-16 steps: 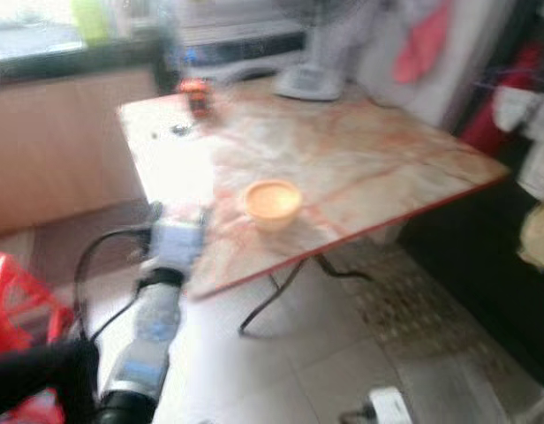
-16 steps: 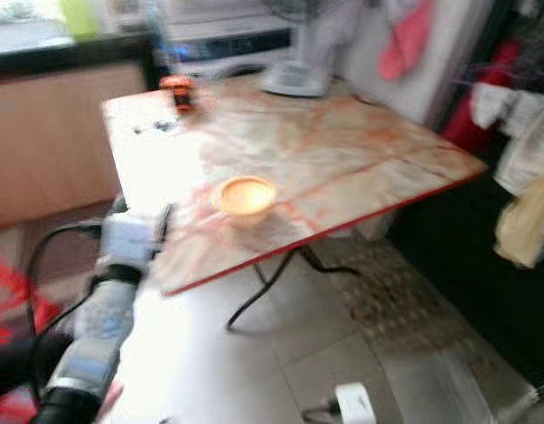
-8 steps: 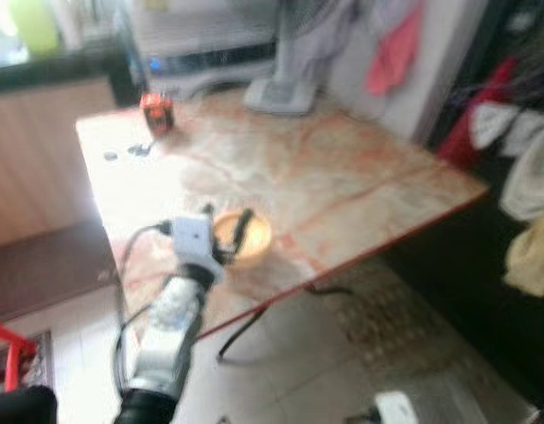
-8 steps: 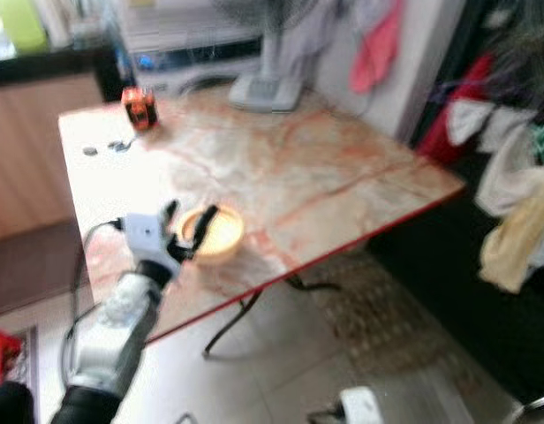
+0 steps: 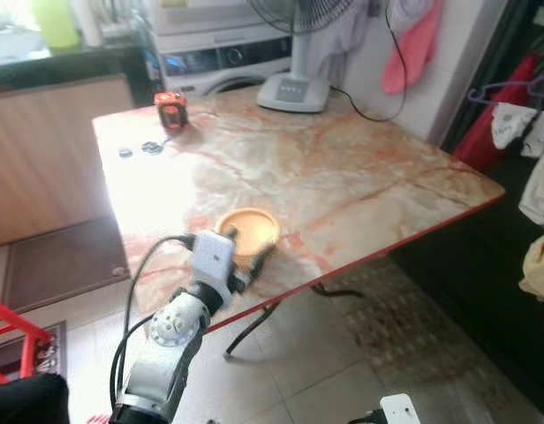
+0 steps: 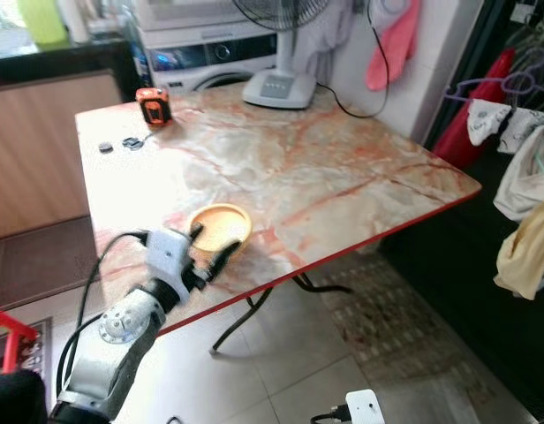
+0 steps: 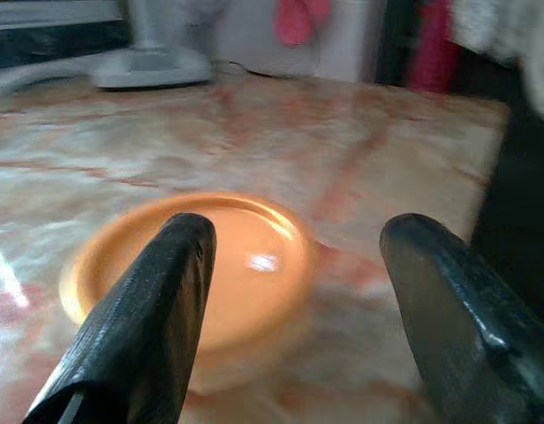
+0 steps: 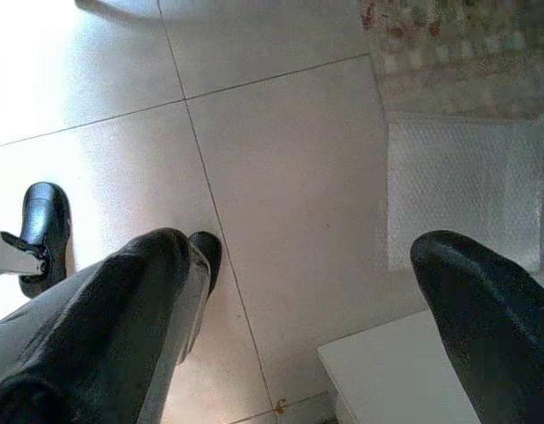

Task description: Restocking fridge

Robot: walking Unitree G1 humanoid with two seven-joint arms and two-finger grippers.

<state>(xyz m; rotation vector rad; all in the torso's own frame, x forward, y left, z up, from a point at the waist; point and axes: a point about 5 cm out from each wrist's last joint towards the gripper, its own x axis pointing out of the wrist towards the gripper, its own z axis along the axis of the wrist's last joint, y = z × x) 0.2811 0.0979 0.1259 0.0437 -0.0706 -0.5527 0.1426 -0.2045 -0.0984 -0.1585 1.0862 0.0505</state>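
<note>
Bowl sits near the tabletop edge, beyond and below my left gripper's open fingers. A tape measure and fan stand well behind. My right gripper hangs open over the floor.

You get bare worktop all around the orange bowl; fan base and tape measure sit well apart.

The marble bench is seen from above by both head eyes, which share the fan. A close, low view across it is given by the left wrist; the floor is faced by the right.
</note>
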